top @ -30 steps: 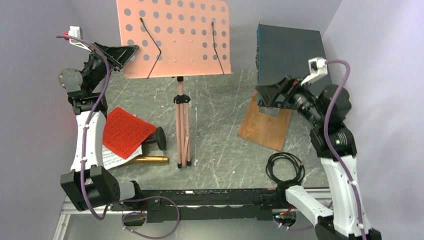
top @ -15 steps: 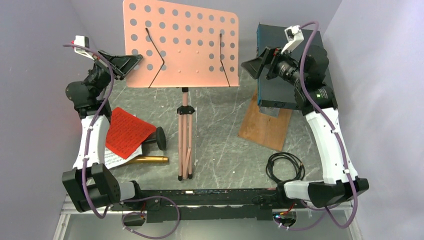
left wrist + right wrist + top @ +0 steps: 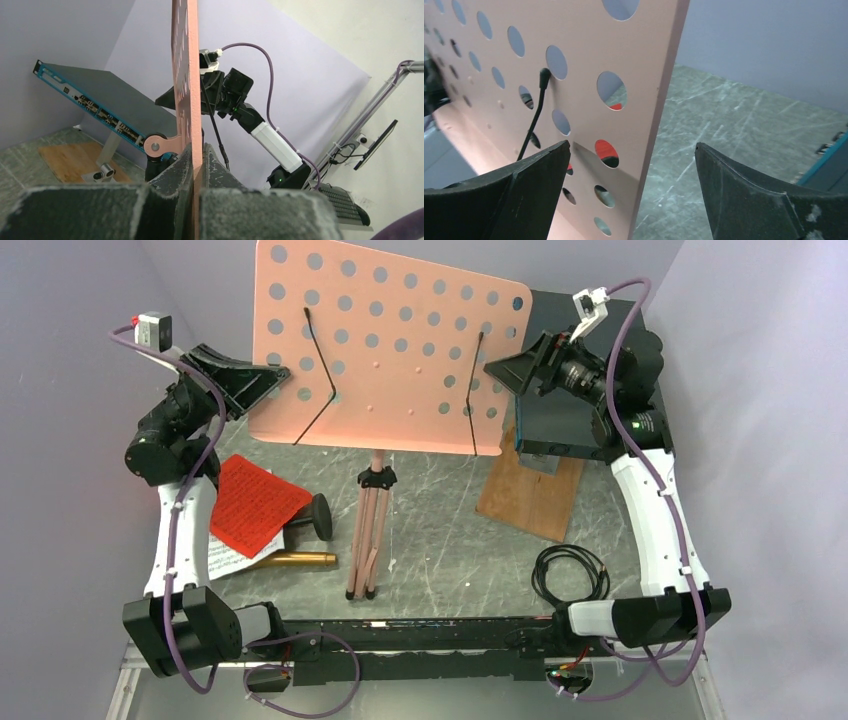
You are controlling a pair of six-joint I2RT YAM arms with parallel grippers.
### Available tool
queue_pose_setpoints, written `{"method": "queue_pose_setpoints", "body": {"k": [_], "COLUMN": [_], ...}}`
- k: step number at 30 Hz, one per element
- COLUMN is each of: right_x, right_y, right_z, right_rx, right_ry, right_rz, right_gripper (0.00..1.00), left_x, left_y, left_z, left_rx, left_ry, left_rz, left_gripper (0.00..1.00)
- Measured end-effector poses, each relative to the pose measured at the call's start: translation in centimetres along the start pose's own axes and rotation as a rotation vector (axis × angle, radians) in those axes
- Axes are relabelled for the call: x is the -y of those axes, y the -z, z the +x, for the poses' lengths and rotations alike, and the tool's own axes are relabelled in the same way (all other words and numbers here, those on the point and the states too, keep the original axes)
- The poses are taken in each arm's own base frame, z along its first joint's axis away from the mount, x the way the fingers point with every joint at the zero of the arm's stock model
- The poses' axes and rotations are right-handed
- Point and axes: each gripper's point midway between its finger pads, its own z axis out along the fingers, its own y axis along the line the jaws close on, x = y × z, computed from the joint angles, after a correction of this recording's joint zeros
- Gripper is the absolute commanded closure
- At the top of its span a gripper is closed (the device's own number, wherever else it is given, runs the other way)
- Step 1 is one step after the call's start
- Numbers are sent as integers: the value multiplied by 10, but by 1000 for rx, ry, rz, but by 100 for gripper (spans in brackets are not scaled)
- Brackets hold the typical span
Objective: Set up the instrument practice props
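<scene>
Shows pink music stand [image 3: 390, 350] raised higher than a second ago, folded legs hanging over tabletop [image 3: 450, 530]; clamped at left edge by left fingers [image 3: 172, 172], newly straddled by spread right fingers [image 3: 499, 195]; suggests two-armed positioning.

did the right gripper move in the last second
Yes. The right gripper has gone up the picture and left, from the teal box's lower corner to the pink music stand's right edge.

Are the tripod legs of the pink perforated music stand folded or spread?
Folded: the tripod legs run as one tight bundle below the hub, feet together.
</scene>
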Motion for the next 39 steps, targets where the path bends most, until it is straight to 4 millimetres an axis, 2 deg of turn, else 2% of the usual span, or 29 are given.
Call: {"method": "queue_pose_setpoints", "body": {"k": [3,7,9,12,14,15,16,17,19,20,23,27,28,29,33,36,39], "right_x": [-15,-41,-54,-63,-68,-71,-73,-76,-86,-94,-106,-122,-125,-124,-109,-97,-91], "right_y": [5,15,22,29,31,31,32,33,40,45,55,64,66,68,65,61,60], "right_z": [8,19,20,11,4,1,-1,-3,-6,-8,-15,-13,-13,-12,-8,-9,-9], "right_rx": [-4,-5,12,53,78,87,93,95,92,98,133,164,177,190,243,264,271], "right_ry": [-31,-85,-105,-123,-139,-139,-139,-138,-111,-92,-69,23,46,59,56,57,56], "right_rz": [-97,-231,-287,-338,-365,-380,-391,-408,-464,-489,-486,-474,-472,-462,-402,-360,-325], "right_gripper": [14,20,34,46,63,75,94,100,100,100,100,100,100,100,100,100,100], "left_x": [7,12,13,14,17,18,19,20,13,7,-11,-31,-36,-40,-56,-74,-84], "left_y": [-1,-1,-2,-4,-7,-8,-10,-10,-9,-9,-10,-15,-15,-16,-13,-2,3], "left_z": [1,1,2,1,0,0,0,0,-3,-4,-4,-9,-9,-9,-4,0,-19], "left_rx": [-13,-25,-30,-25,-21,-20,-21,-19,-13,-12,-12,18,24,25,14,-10,9], "left_ry": [-11,-27,-24,-25,-31,-32,-32,-33,-19,-8,48,112,124,138,154,129,14], "left_rz": [16,29,37,52,71,79,85,89,71,57,29,-33,-51,-69,-153,-294,-505], "left_gripper": [100,100,100,100,100,100,100,100,100,94,61,27,10,2,1,1,1]}}
